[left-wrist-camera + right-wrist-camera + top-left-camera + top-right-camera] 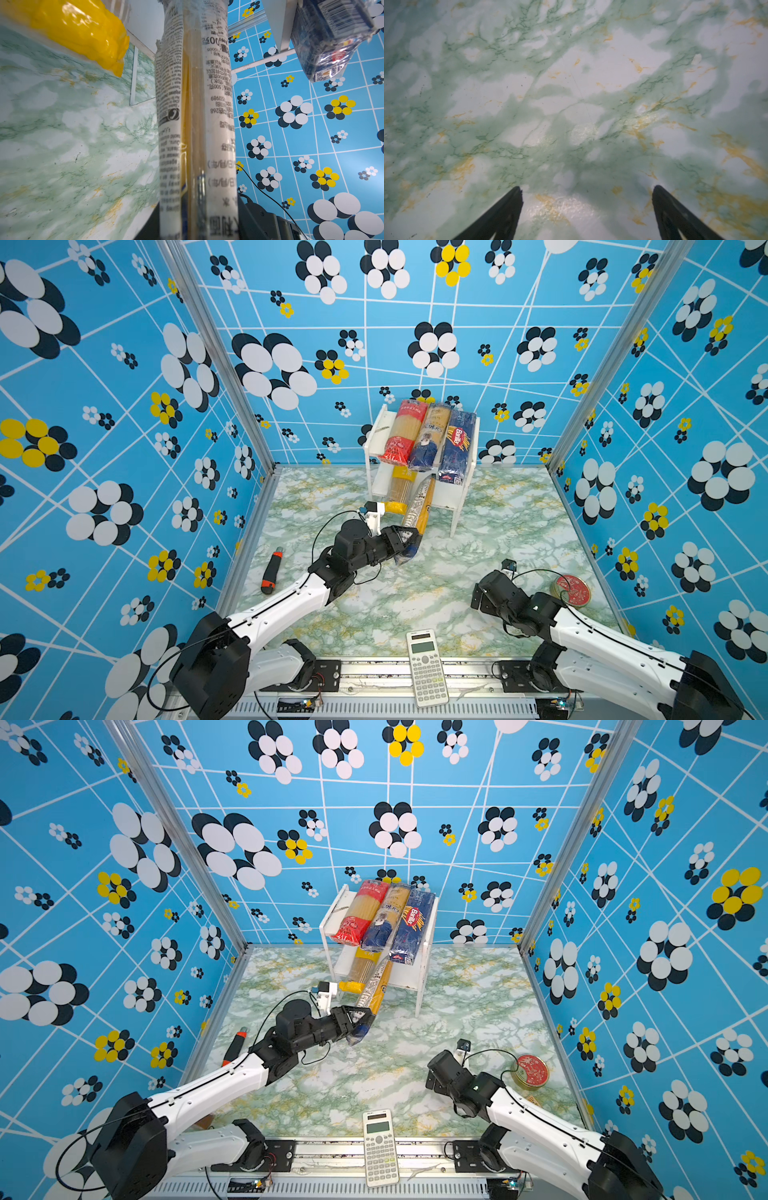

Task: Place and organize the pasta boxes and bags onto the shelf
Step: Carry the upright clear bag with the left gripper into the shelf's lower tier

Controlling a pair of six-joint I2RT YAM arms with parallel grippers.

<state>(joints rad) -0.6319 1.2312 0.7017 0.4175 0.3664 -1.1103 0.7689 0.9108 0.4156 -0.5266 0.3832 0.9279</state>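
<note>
The white two-tier shelf (462,493) stands at the back of the table. On its top board lie a red-ended bag (405,433), a navy-ended bag (432,437) and the blue Barilla box (457,445). A yellow bag (401,491) rests on the lower board. My left gripper (409,536) is shut on the near end of another navy-ended clear bag (422,506), which slants up with its far end at the lower board, beside the yellow bag (83,31). In the left wrist view that bag (195,104) hides the jaws. My right gripper (587,191) hangs open over bare table.
A black-and-orange utility knife (272,570) lies near the left wall. A white calculator (426,668) sits at the front edge. A round red tin (570,591) lies by the right wall, behind the right arm. Patterned walls enclose three sides.
</note>
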